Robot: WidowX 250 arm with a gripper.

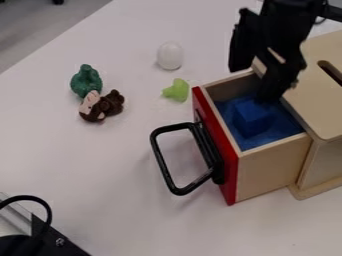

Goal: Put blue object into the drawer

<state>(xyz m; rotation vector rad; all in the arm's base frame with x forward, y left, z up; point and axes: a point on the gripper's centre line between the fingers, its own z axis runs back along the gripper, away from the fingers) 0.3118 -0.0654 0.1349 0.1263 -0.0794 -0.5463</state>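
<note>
Black looped cable [28, 197] aside, the blue angular block [251, 116] lies in the red-fronted wooden drawer [270, 167], likely leaving the black gripper [254, 84], spread and empty near the far edge, to withdraw.

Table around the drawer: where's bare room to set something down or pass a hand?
Broadest is the table in front of the brown toy and the drawer's handle. Another patch lies beyond the egg. Tighter: the gap between the light green piece and the drawer. Crowded: inside the drawer, with the blue block and the pincer.
</note>
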